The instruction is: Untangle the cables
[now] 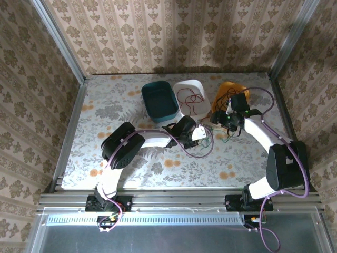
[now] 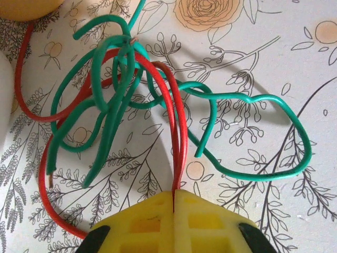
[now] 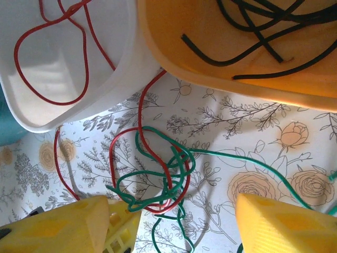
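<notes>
Left tool (image 2: 174,196) is clamped tight, yellow fingers (image 2: 142,221) pressed together on the red cable (image 2: 180,121), which runs straight into the seam between them. Just beyond, that red cable is knotted up with the green cable (image 2: 253,97), loops over loops, all lying on the flowered tabletop (image 2: 263,31) on the near side of the white tub (image 3: 118,74). Right tool (image 3: 174,211) hangs over the same knot with its jaws spread wide, one finger on either side, gripping nothing. Inside the white tub lies a red loop (image 3: 52,101). A red strand passes its rim down to the tangle, and I can't tell whether it's the same wire. Right of the white tub, the orange tub (image 3: 210,63) holds black cables (image 3: 247,50), and left of it sits the teal tub (image 1: 159,100).
</notes>
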You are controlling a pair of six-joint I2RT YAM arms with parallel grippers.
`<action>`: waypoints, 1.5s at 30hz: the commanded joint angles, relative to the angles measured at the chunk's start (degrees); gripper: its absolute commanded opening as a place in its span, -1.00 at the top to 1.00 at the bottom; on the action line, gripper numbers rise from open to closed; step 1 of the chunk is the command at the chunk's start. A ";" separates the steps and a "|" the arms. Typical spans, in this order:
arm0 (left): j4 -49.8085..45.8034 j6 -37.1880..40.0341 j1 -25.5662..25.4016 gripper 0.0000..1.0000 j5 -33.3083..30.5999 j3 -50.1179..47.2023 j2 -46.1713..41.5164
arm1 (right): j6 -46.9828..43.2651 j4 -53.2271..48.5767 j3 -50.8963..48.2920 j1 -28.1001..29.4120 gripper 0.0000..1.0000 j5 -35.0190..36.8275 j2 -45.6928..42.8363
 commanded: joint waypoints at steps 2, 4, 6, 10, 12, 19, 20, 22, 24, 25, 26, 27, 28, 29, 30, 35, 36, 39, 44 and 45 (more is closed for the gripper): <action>-3.68 -1.53 1.13 1.00 4.43 0.89 -4.59 | 1.57 0.03 0.10 -0.52 -0.31 -1.03 0.09; -3.88 -2.44 1.96 1.00 7.33 1.42 -7.59 | 1.77 0.29 0.12 -0.48 -0.31 -1.50 0.10; -4.21 -3.94 2.97 1.00 11.01 2.36 -10.24 | 1.68 0.43 0.20 -0.48 -0.31 -1.96 -0.02; -6.87 -8.42 5.63 1.00 21.60 5.78 -13.67 | 1.33 0.99 -0.31 -0.48 -0.31 -4.21 -0.02; -7.74 -9.57 6.27 1.00 24.22 6.92 -14.47 | 1.32 1.50 -0.95 -0.48 -0.31 -5.19 -0.24; -6.24 -11.70 7.57 1.00 27.02 7.45 -17.20 | 2.70 2.27 -2.24 -0.65 -0.32 -1.59 -2.30; -5.71 -11.70 7.72 1.00 26.97 7.45 -17.80 | 3.03 2.34 -2.50 -0.87 -0.32 -0.27 -2.89; -4.67 -11.33 8.03 1.00 26.55 7.40 -19.03 | 3.75 2.45 -3.00 -1.52 -0.33 1.78 -4.06; -4.61 -9.99 7.98 1.00 25.38 7.76 -20.18 | 4.27 2.51 -3.49 -2.26 -0.33 2.81 -5.08; -4.70 -8.97 7.90 1.00 24.42 7.96 -20.64 | 4.25 2.91 -3.65 -2.58 -0.33 2.44 -5.45; -4.58 -7.83 7.80 1.00 23.04 7.94 -21.06 | 3.83 3.58 -3.90 -2.68 -0.33 1.29 -5.65; -4.23 -6.99 7.79 1.00 21.71 7.75 -21.33 | 3.36 4.06 -3.93 -2.69 -0.33 0.16 -5.69; -3.25 -5.99 7.81 1.00 19.64 7.34 -21.65 | 3.01 4.22 -3.98 -2.68 -0.33 -1.32 -5.69; -2.24 -5.25 7.95 1.00 17.86 6.99 -21.75 | 2.62 4.75 -4.27 -2.64 -0.33 -3.50 -5.67; -1.49 -4.95 8.12 1.00 16.90 6.72 -21.60 | 2.27 5.44 -4.69 -2.45 -0.33 -5.27 -5.70; -0.48 -6.03 9.20 1.00 18.36 8.24 -20.14 | -0.29 5.13 -6.63 1.18 -0.33 -10.38 -5.66; -0.12 -6.52 9.22 1.00 18.92 8.42 -19.96 | -1.19 4.73 -6.58 2.20 -0.33 -11.05 -5.25; 0.52 -7.28 9.24 1.00 19.83 8.85 -19.48 | -2.67 5.02 -6.15 4.59 -0.33 -13.88 -1.96; 1.54 -8.50 9.25 1.00 20.24 8.79 -19.60 | -4.36 4.56 -2.72 6.71 -0.32 -16.79 3.96; 1.98 -9.00 9.33 1.00 20.41 8.64 -19.78 | -4.66 4.19 -2.06 6.85 -0.32 -16.68 4.75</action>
